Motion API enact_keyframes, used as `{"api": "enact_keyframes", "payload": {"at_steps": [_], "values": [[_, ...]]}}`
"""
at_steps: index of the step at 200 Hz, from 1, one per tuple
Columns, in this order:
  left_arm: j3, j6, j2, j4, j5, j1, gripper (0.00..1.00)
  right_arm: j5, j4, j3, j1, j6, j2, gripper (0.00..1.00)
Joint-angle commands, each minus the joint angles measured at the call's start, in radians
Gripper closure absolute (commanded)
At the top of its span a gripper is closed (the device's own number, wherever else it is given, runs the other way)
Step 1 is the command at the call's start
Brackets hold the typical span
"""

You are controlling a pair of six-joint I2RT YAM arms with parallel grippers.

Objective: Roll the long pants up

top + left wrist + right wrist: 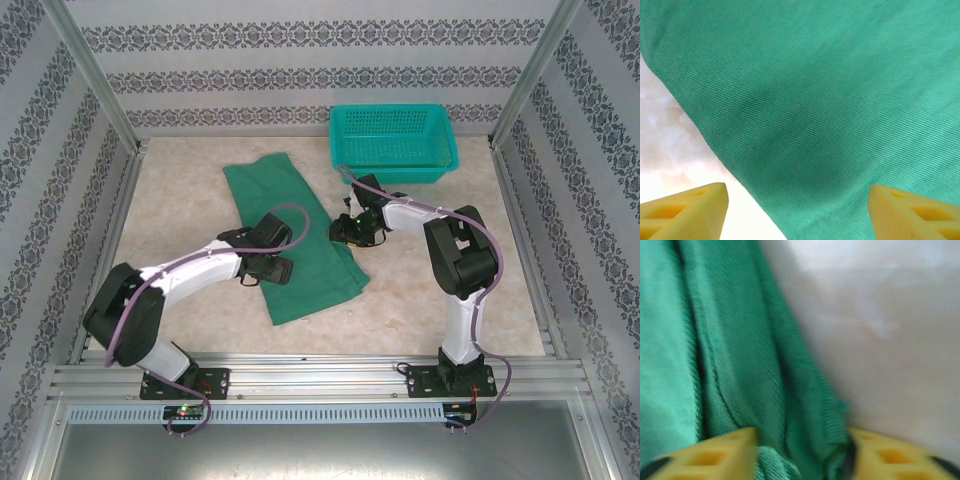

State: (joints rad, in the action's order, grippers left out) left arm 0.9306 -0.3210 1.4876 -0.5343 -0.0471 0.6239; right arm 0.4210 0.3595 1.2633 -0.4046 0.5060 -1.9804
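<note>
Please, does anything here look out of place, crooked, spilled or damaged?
Nothing is spilled or damaged. The pants lie slanted across the table, and their right edge is bunched into folds at the right gripper. The basket stands upright at the far side.

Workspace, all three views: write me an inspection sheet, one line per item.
surface: pale marbled table, no spills seen on the bare parts.
job's things: long pants lie flat and diagonal mid-table, not rolled.
clutter: teal mesh basket at the far edge, apart from the pants.
grippers: left gripper over the pants, jaws wide apart, nothing between them; right gripper at the pants' right edge, cloth between its jaws, grip unclear.
cables: left purple cable loops above the pants; right purple cable runs along its arm.
surroundings: patterned walls, metal frame posts.
</note>
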Motion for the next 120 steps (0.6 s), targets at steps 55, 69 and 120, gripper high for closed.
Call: {"api": "enact_keyframes", "payload": {"at_steps": [55, 69, 120], "values": [[-0.038, 0.178, -0.078, 0.004, -0.128, 0.339, 0.17, -0.113, 0.044, -0.145, 0.054, 0.049, 0.18, 0.36], [-0.022, 0.211, -0.022, -0.028, -0.207, 0.402, 0.18, -0.101, 0.037, -0.165, 0.067, 0.055, 0.21, 0.35], [0.054, 0.259, 0.14, -0.116, -0.287, 0.478, 0.19, -0.077, 0.013, -0.214, 0.097, 0.072, 0.262, 0.36]]}}
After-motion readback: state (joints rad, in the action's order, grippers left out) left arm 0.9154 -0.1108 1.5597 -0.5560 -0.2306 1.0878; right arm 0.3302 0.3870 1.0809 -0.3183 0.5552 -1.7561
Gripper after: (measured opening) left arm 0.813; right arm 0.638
